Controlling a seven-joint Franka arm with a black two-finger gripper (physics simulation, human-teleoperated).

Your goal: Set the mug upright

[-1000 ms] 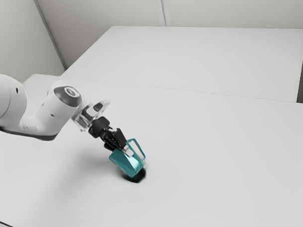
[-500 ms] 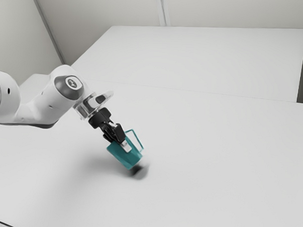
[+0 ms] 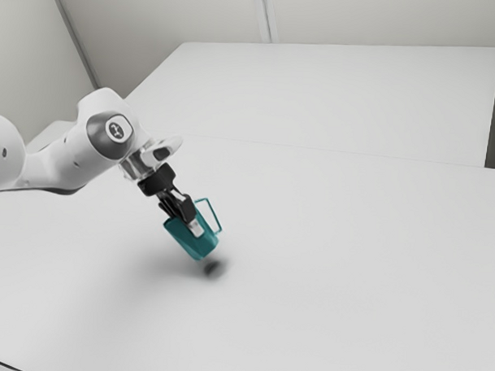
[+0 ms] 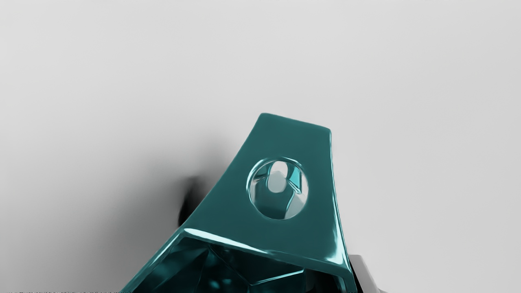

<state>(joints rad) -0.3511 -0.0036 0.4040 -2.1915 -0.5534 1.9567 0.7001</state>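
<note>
Well, the mug (image 3: 198, 247) is up off the white bench (image 3: 351, 254), hanging at a slant in the gripper (image 3: 196, 227), which is clamped on it. From over here it isn't upright: in the exterior view the mouth leans up toward the view's left and the base points down toward the view's right. The handle (image 3: 213, 215) sticks out on the mug's upper side, toward the exterior view's right. Just below the base, a dark shadow (image 3: 214, 269) falls on the bench, apart from the mug.

The arm (image 3: 73, 159) reaches in from the exterior view's left, and a thin dark cord (image 3: 1, 364) lies at that view's lower left corner.

In the wrist view the rim (image 4: 264, 251) is nearer the gripper and the base farther off. A shiny round patch (image 4: 278, 189) marks the teal side, and a pale finger (image 4: 364, 272) shows beside the mug, outside its wall.
</note>
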